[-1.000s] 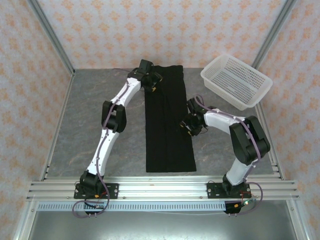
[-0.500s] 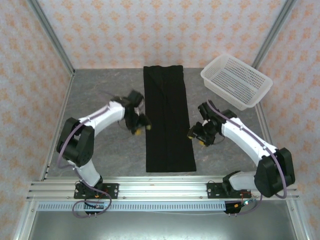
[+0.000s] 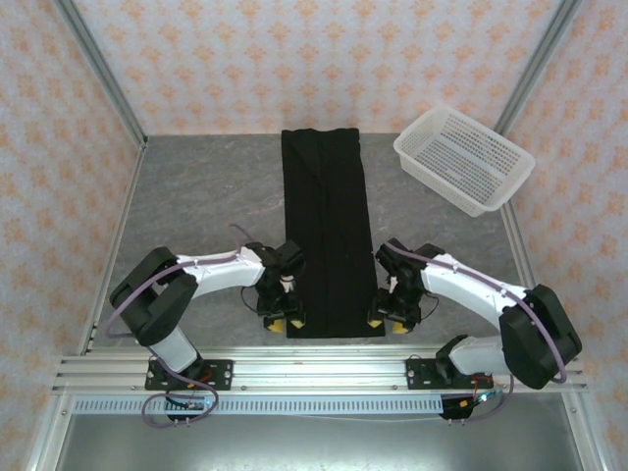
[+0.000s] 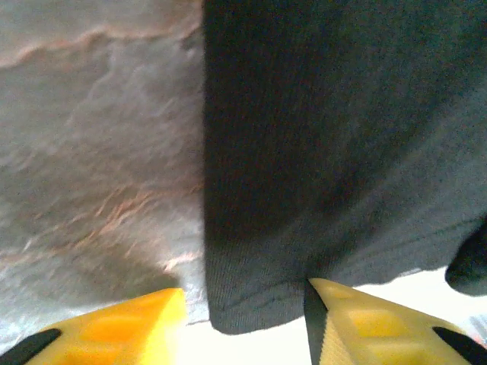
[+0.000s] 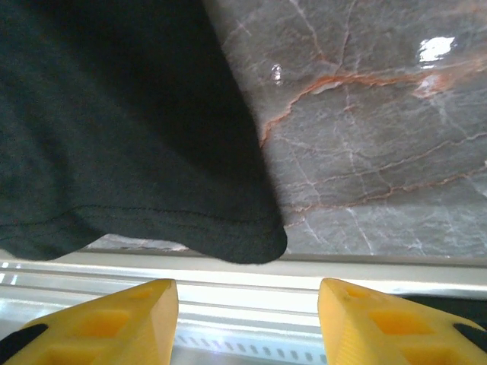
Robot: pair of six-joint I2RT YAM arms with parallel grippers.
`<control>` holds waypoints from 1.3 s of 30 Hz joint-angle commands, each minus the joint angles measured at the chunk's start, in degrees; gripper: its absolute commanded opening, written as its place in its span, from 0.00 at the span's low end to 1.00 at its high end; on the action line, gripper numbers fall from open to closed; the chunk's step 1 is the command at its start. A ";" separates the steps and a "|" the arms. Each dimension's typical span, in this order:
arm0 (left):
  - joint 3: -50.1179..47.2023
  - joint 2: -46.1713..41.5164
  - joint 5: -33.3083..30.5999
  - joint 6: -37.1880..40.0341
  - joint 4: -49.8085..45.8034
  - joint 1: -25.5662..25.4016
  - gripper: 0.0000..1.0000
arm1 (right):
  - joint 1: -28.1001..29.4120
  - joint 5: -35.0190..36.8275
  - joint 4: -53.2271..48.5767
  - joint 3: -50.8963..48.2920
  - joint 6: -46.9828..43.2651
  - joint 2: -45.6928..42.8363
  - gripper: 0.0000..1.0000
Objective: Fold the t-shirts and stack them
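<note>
Released, the left claw (image 3: 286, 322) and right claw (image 3: 387, 323) flank the near corners of the long black cloth t-shirt (image 3: 327, 226); the white perforated plastic basket (image 3: 463, 157) stands well apart.

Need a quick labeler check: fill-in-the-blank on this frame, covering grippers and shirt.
The t-shirt is folded into a long ___ strip.
The left gripper and right gripper both have jaws ___.
Each is at a corner of the t-shirt's ___ end.
The white basket holds ___.
Missing: black; open; near; nothing.
</note>
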 commanded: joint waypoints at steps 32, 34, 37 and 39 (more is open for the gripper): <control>3.02 -7.02 -3.84 -1.65 -3.39 -1.50 0.00 | 8.55 5.85 -3.42 8.34 7.24 0.52 0.00; 4.13 -8.64 -4.81 -1.96 -3.29 -0.16 0.00 | 7.81 7.41 -5.12 10.94 6.22 1.02 0.00; 5.15 -10.37 -5.42 -2.83 -1.90 2.75 0.00 | 6.15 9.44 -7.45 14.86 4.15 2.58 0.00; 6.19 -10.76 -5.68 -3.24 -1.12 4.49 0.00 | 4.74 10.41 -8.69 17.61 2.55 3.87 0.00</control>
